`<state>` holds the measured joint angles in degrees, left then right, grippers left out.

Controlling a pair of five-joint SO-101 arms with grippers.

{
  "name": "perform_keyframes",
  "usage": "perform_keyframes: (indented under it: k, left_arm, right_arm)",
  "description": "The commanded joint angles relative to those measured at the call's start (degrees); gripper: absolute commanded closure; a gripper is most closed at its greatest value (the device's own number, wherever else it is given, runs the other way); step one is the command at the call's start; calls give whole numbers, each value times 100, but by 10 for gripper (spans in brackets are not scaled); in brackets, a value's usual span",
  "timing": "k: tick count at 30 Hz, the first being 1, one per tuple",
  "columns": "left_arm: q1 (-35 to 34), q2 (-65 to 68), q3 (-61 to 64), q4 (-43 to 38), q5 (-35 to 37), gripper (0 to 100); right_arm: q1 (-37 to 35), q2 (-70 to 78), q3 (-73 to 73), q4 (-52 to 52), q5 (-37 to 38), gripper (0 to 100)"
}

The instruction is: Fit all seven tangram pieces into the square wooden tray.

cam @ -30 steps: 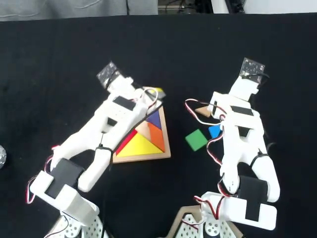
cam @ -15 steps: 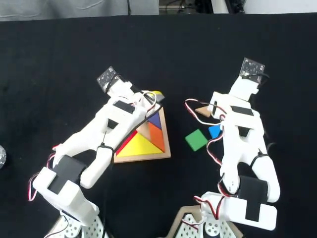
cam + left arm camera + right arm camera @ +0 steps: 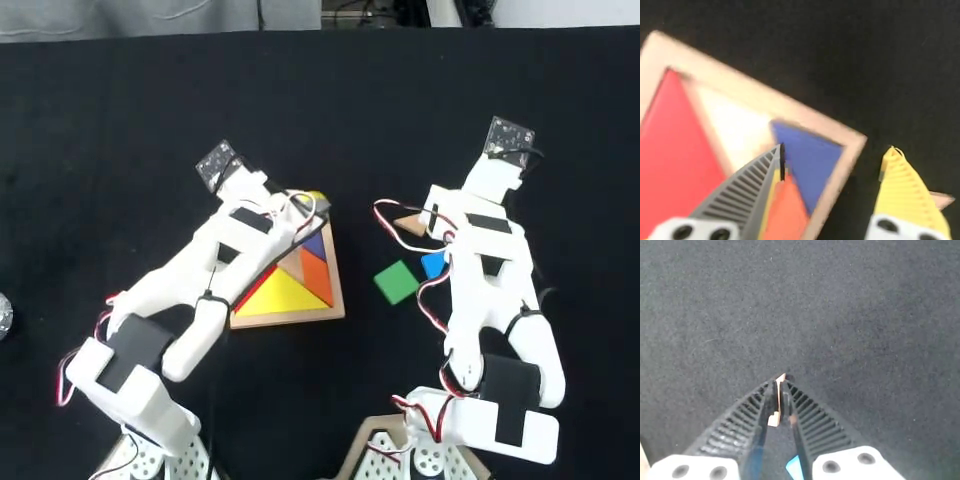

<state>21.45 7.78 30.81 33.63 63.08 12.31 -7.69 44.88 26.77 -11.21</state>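
Observation:
The square wooden tray (image 3: 290, 318) lies under my left arm and holds a yellow triangle (image 3: 282, 293), orange (image 3: 316, 272), purple-blue (image 3: 313, 243) and red (image 3: 255, 282) pieces. My left gripper (image 3: 312, 208) hangs open over the tray's far corner. In the left wrist view its grey finger sits above the blue piece (image 3: 810, 160) and its yellow finger is outside the rim (image 3: 740, 85); a pale bare patch (image 3: 740, 125) lies beside the red piece (image 3: 675, 140). My right gripper (image 3: 781, 377) is shut on a thin tan piece (image 3: 774, 417) seen edge-on.
A green square (image 3: 397, 281) and a small blue piece (image 3: 432, 264) lie on the black cloth between the tray and the right arm (image 3: 485, 250). A tan piece (image 3: 408, 224) pokes out beside that arm. The cloth farther back is open.
My left arm has shifted slightly, with its gripper edging nearer over the tray's far corner. The right arm and the loose pieces have not moved.

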Motion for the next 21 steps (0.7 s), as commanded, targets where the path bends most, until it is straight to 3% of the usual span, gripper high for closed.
perform_keyframes:
  k: [1,16,21]
  left_arm:
    - [119,-35,-242,325,-9,683]
    - [312,536,-1156,369,0,684]
    - [453,527,-1200,738,0,683]
  right_arm:
    - [-97,-268,-189,-70,-26,984]
    - [-97,-268,-198,-70,-26,984]
    - [-97,-268,-198,-70,-26,984]
